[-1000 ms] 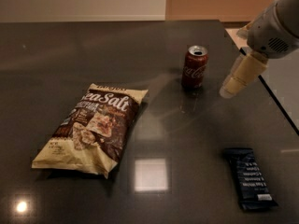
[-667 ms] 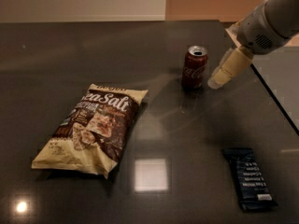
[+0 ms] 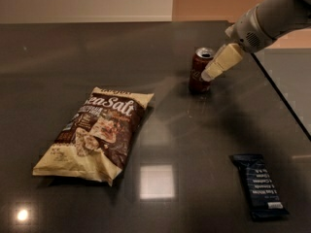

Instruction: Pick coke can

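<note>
The coke can [image 3: 198, 72] stands upright on the dark table at the upper middle right; it is dark red with a silver top. My gripper [image 3: 209, 74] comes in from the upper right on a white arm. Its cream-coloured fingers [image 3: 222, 62] point down and left, and the tip overlaps the can's right side. I cannot tell whether it touches the can.
A large Sea Salt chip bag [image 3: 97, 130] lies flat at the left middle. A dark snack bar [image 3: 260, 186] lies at the lower right. The table's right edge [image 3: 284, 101] runs diagonally just beyond the can.
The gripper has moved left and slightly down, from clear of the can on its right to overlapping the can's right side. The can, bag and bar have not moved.
</note>
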Controlling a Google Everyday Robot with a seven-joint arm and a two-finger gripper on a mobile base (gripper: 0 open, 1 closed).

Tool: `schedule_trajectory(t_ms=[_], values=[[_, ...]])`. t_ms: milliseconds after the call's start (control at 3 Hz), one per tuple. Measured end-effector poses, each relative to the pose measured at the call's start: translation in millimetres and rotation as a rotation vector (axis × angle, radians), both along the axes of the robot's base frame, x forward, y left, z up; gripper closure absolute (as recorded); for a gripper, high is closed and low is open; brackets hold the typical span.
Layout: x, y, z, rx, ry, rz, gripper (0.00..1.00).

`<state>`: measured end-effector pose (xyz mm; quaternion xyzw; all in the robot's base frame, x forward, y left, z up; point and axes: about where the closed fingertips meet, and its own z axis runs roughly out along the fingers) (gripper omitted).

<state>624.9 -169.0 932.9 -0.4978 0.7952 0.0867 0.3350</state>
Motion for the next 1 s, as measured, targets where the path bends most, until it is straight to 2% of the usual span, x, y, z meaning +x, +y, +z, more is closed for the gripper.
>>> schedule_trajectory(t_ms=[1000], values=[[17,18,-20,0.050,0.070,0.027,0.00]])
